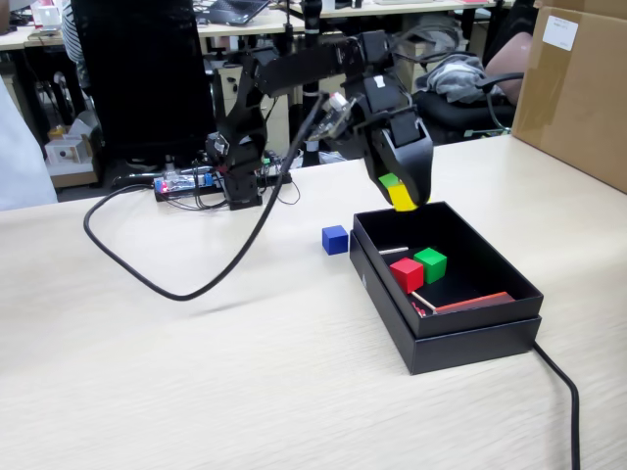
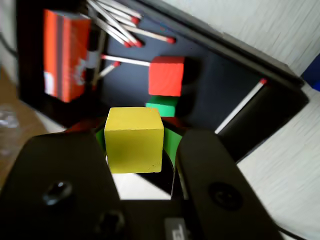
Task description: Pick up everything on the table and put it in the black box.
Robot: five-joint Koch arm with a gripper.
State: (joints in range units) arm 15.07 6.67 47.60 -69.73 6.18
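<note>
A: Wrist view, bottom centre: the hand [image 2: 134, 150] is clamped on the yellow cube [image 2: 133, 140], with the red cube [image 2: 166, 76] and green cube [image 2: 162, 106] further up in the black box [image 2: 225, 80], matches [image 2: 125, 30] too.

B: Fixed view adds the blue cube [image 1: 335, 240], on the worktop [image 1: 196, 372] just left of the box, mid-frame.

Counter [image 1: 147, 372]: pale wood-grain laminate, smooth, low sheen. Box [image 1: 470, 338]: black card, matt, with clean-cut edges. Yellow cube [image 2: 134, 140]: opaque, matt, faces smooth, one lower corner slightly marked. Red cube [image 2: 166, 76] and green cube [image 1: 430, 264]: same flat, even finish. Blue cube [image 1: 335, 240]: likewise matt. Gripper [image 1: 400, 193]: black plastic shell, faint gloss. Carton [image 1: 578, 88]: brown corrugated card, dull. Cable [image 1: 176, 284]: black, smooth sheath.
</note>
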